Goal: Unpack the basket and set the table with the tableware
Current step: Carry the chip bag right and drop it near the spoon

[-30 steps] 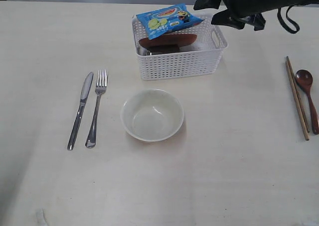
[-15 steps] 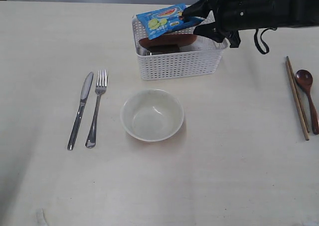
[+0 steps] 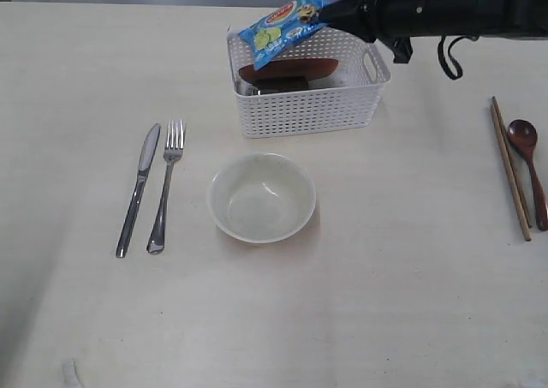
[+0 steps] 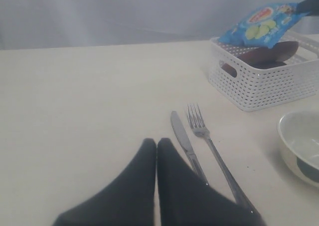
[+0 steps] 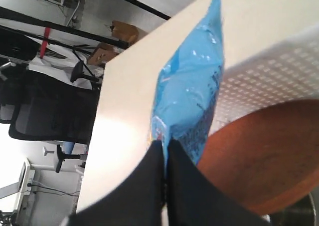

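Right gripper (image 3: 330,13) is closed on one corner of the blue snack packet (image 3: 282,26), which hangs tilted over the basket (image 3: 308,110), its low end above the brown plate (image 3: 291,68) inside. Best to lift straight up until that end clears the rim, then carry it to bare worktop (image 3: 411,277) away from the bowl (image 3: 261,197) in front of the basket. The pinch is thin, so go slowly. Left gripper (image 4: 157,146) is closed and empty, well left of the basket. A second earlier the right gripper stood open beside the basket, with the packet lying flatter on top.
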Controlling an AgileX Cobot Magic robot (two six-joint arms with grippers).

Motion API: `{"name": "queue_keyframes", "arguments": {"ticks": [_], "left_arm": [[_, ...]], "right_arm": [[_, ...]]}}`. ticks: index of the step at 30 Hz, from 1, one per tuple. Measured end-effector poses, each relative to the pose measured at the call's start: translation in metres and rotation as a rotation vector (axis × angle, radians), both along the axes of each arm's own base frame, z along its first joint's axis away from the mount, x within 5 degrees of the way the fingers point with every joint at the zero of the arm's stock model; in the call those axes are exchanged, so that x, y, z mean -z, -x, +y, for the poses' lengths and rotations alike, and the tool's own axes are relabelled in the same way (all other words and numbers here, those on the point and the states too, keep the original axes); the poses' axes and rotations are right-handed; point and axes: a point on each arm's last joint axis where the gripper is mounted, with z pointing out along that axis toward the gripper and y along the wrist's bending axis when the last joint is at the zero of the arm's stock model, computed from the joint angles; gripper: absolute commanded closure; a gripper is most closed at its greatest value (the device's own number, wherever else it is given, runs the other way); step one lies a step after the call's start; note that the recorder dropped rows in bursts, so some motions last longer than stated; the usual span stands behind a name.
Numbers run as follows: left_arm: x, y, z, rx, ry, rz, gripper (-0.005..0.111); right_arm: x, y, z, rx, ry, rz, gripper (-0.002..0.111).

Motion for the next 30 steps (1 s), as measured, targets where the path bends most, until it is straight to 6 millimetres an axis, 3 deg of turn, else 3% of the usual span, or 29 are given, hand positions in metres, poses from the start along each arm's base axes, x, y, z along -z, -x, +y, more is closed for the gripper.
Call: {"name": "queue_keyframes", "arguments": {"ticks": [5,9,12,16,19,30], "left_arm": [[0.000,0.000,0.000,0.000,0.000,0.000,0.107],[0.000,0.000,0.000,0.000,0.000,0.000,0.107],[0.000,0.000,0.000,0.000,0.000,0.000,0.107],[0.000,0.000,0.000,0.000,0.000,0.000,0.107],[0.000,0.000,0.000,0.000,0.000,0.000,0.107],[0.000,0.000,0.000,0.000,0.000,0.000,0.107]], "right_arm": [[-0.052,0.008,-0.023,0.037,-0.009,-0.136,0.109],[-0.086,0.017,-0.066,0.101,0.013,-0.197,0.109],[-0.096,0.026,-0.103,0.153,0.097,-0.196,0.109],[-0.088,0.034,-0.151,0.247,0.218,-0.120,0.109],[-0.074,0.038,-0.174,0.344,0.271,-0.066,0.109],[-0.038,0.036,-0.197,0.496,0.442,-0.006,0.109]]}}
